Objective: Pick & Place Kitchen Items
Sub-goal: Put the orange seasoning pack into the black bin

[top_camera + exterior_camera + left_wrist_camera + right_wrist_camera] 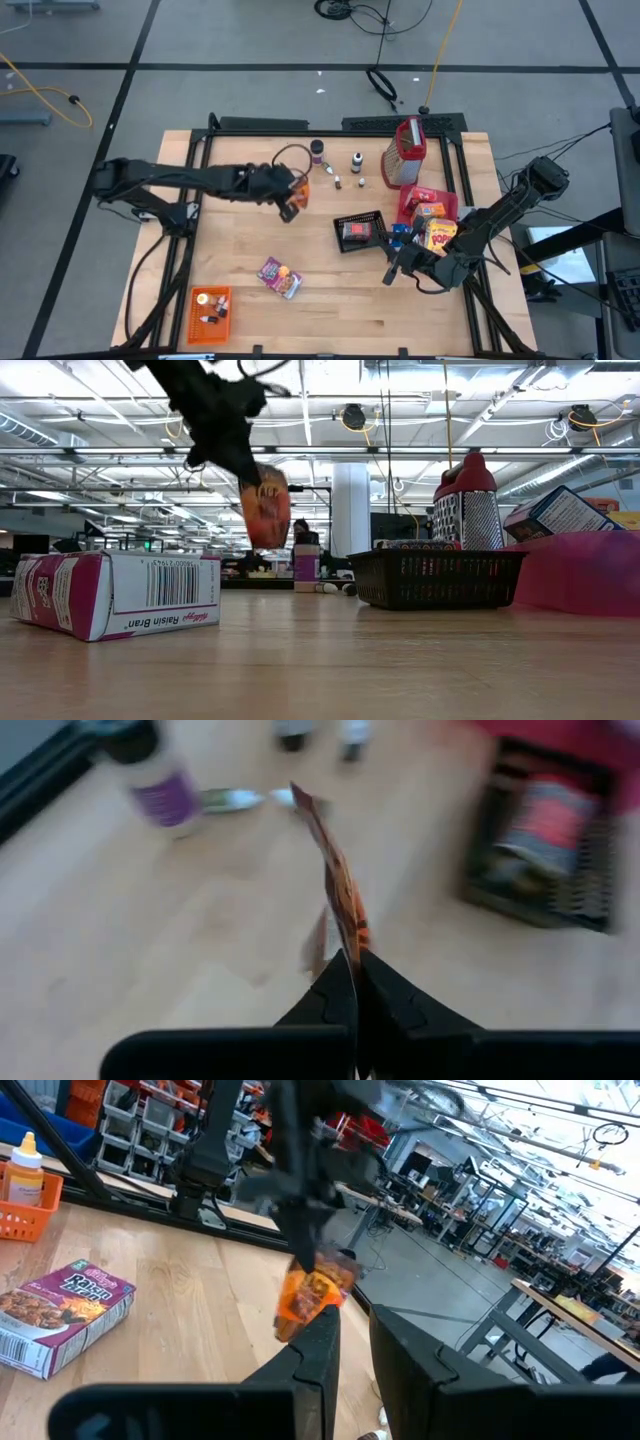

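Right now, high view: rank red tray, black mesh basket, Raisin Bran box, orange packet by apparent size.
1. red tray
2. black mesh basket
3. Raisin Bran box
4. orange packet, partly hidden by the left gripper, so unsure.

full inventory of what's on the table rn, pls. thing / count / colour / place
Flat orange snack packet: one, orange, held above the table's middle-left.
Raisin Bran cereal box: one, purple, lying flat, front centre.
Orange plastic crate: one, front left, small bottles inside.
Black mesh basket: one, centre, a red item inside.
Flat red tray: one, right side, boxes piled on it.
Red-handled metal grater: one, upright, back right.
Purple-labelled jar: one, back centre.
Tiny bottles: a few, back centre.
Left claw: shut on the packet.
Right claw: front right, holding nothing, slightly open.
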`<state>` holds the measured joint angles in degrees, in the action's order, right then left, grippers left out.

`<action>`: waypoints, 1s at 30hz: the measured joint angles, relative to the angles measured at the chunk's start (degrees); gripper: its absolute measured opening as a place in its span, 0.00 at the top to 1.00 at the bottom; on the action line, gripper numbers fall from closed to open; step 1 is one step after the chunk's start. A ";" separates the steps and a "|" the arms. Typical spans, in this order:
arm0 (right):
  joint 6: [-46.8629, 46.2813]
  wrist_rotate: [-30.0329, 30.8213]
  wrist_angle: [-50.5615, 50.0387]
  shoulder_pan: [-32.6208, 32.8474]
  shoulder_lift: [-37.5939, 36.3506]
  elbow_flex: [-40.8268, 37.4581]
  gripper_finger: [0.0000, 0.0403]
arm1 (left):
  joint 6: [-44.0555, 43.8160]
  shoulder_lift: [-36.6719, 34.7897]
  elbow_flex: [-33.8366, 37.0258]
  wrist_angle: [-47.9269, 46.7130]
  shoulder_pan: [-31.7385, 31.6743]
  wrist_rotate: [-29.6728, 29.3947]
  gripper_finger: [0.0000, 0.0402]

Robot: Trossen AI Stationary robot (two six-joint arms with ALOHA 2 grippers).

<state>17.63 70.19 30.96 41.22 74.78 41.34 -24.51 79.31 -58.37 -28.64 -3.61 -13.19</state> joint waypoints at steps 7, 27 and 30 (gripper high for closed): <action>0.00 0.00 0.00 0.01 0.00 0.00 0.87 | -0.69 0.01 0.03 11.41 8.51 1.69 1.00; 1.18 0.11 0.13 -0.03 0.00 0.04 0.87 | 1.34 9.21 0.02 33.02 13.11 5.22 1.00; 1.27 0.13 0.09 -0.03 0.00 0.04 0.87 | 1.62 10.95 -0.06 35.76 13.11 5.22 1.00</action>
<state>18.90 70.32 31.05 41.19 74.78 41.39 -22.90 90.26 -58.43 7.12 9.50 -7.97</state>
